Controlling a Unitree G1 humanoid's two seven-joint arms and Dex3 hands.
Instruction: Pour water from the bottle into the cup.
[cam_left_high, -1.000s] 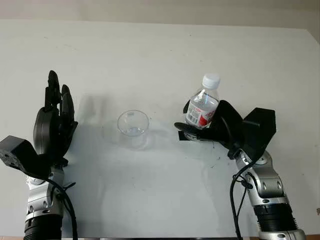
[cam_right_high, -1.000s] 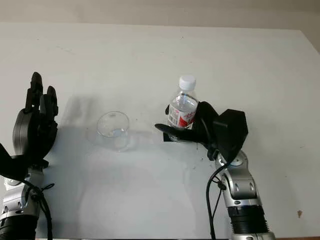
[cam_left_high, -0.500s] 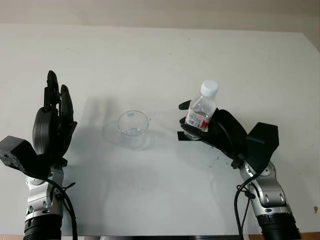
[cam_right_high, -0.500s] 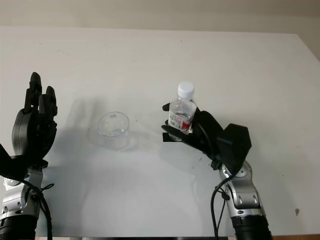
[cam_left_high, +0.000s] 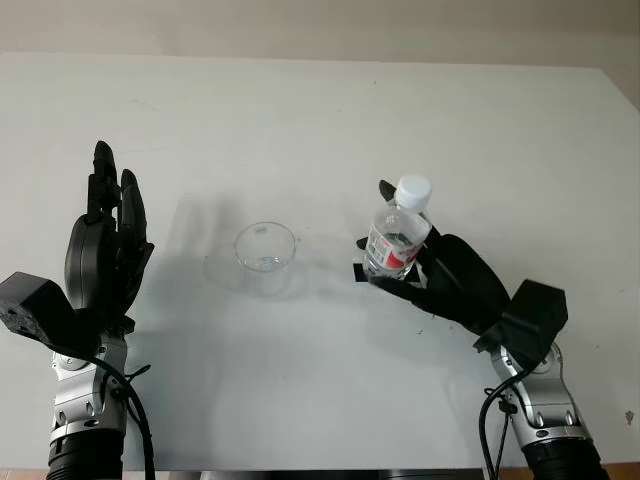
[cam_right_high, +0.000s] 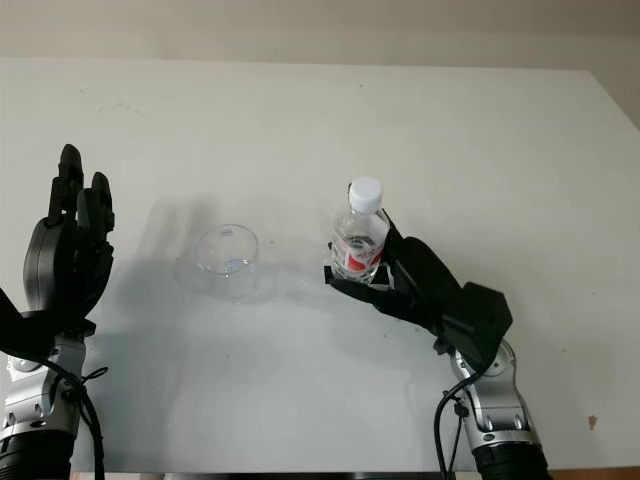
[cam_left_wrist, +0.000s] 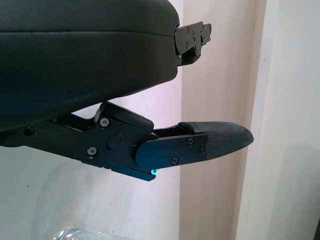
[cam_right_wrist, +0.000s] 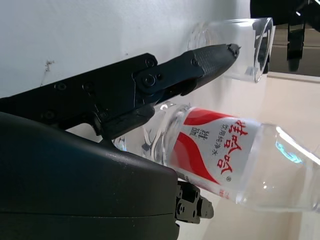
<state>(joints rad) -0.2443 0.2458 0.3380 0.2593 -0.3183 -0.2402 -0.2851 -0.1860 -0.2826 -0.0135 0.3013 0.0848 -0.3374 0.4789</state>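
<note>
A clear bottle (cam_left_high: 396, 240) is seen, topped by a white cap (cam_left_high: 413, 188) and wrapped in a red-and-white label (cam_right_wrist: 215, 151) printed with red characters. The cup (cam_left_high: 266, 258) is colourless and transparent. Both the left hand (cam_left_high: 103, 250) and the right hand (cam_left_high: 440, 280) are cased in black, and silver-grey metal is shown on the forearms (cam_left_high: 535, 400) behind them. The tabletop (cam_left_high: 300, 120) is plain white, marked by faint grey shadows. A beige wall (cam_left_high: 320, 25) is seen beyond it.
</note>
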